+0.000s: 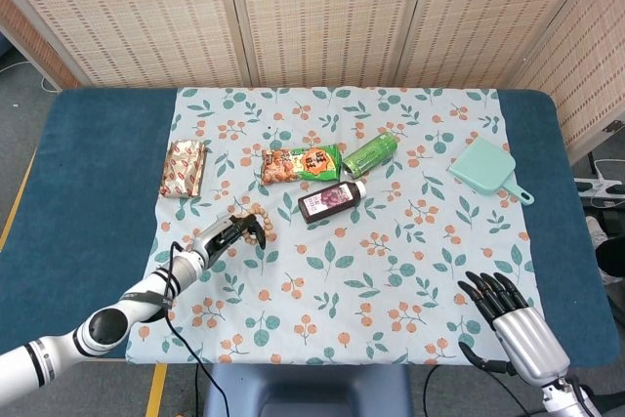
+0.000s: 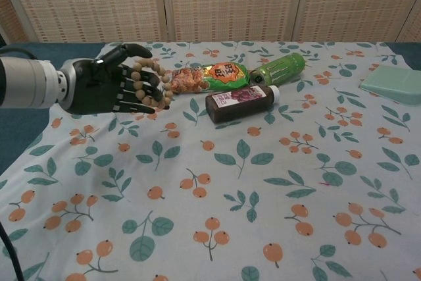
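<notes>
Left hand grips bead bracelet, fingers curled around it, just beside snack bag. Right hand holds nothing, fingers spread, near table's front edge.

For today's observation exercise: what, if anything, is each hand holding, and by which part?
The left hand has its fingers around one side of the bead bracelet; whether it truly grips cannot be told. The right hand holds nothing.

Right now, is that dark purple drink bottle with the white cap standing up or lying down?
Lying down. The dark purple drink bottle rests on its side on the leaf-patterned tablecloth, its white cap pointing sideways toward the green can.
</notes>
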Motion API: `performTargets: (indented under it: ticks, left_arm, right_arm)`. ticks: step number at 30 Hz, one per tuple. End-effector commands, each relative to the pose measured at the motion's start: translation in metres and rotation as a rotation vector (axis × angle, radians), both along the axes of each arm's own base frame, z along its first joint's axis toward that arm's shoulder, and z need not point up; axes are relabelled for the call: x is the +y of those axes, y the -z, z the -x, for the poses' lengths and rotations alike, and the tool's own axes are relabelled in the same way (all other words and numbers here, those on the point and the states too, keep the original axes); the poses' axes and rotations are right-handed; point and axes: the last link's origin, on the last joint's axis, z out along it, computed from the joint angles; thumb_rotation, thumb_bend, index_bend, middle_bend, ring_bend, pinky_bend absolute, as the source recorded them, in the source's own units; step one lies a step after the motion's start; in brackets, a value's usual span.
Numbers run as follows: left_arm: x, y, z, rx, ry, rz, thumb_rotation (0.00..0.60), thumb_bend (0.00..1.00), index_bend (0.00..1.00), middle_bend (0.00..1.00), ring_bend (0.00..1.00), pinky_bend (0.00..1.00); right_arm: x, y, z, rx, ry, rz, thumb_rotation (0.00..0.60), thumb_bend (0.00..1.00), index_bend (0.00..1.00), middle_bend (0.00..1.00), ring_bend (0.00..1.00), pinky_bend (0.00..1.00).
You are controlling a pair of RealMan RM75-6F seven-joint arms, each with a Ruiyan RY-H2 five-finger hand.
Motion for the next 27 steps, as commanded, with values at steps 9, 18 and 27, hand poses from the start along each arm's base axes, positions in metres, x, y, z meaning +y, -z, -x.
performTargets:
  ticks: [9,18,27]
  left_arm:
    - [-0.005,0.006,-0.003,0.008,-0.002,0.001,0.368,0.76,0.61,0.57,0.24,0.00]
    - [-0.023,0.015,-0.004,0.146,0.207,-0.005,0.570,0.94,0.33,0.41,0.24,0.00]
    - [-0.032,0.026,-0.005,0.128,0.208,-0.012,0.576,0.92,0.16,0.27,0.17,0.00]
  right_arm:
    - [0.002,-0.003,0.000,-0.006,-0.005,0.002,0.273,0.30,0.00,0.00,0.00,0.00]
    - [0.002,-0.003,0.000,-0.005,-0.007,-0.002,0.272,0.30,0.00,0.00,0.00,0.00]
    - [0.002,-0.005,0.000,-0.010,-0.006,0.003,0.275,0.30,0.00,0.00,0.00,0.00]
